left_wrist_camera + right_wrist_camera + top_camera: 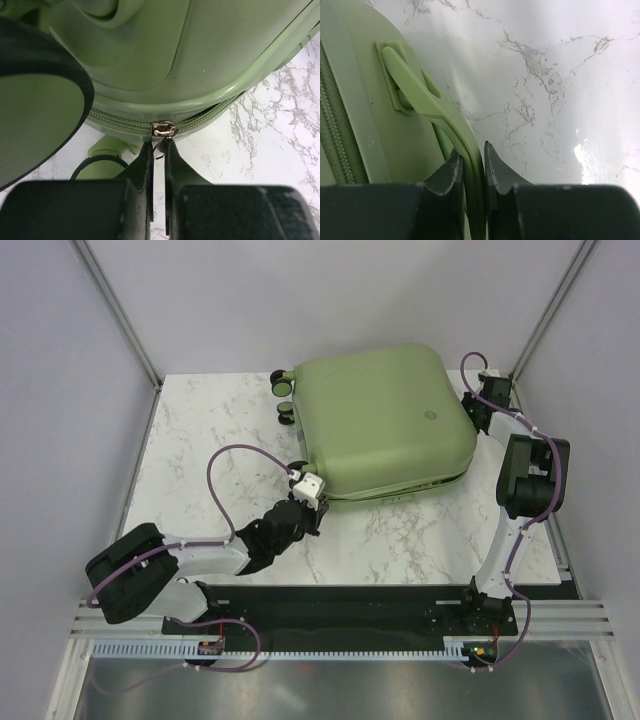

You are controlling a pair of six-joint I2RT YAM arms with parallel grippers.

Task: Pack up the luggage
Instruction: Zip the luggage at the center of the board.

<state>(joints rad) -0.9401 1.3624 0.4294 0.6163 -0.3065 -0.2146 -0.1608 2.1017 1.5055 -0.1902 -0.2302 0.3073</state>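
Left jaws: zipper pull (164,131) | right jaws: luggage handle (420,92) | wheel (35,105) alongside

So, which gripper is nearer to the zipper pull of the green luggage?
Left. The left gripper is closed on the zipper pull at the near-left corner of the luggage; the right gripper clamps the side handle at the opposite, right end.

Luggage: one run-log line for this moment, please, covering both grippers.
luggage: lid down, flat on table | left gripper: shut on zipper pull | right gripper: shut on handle
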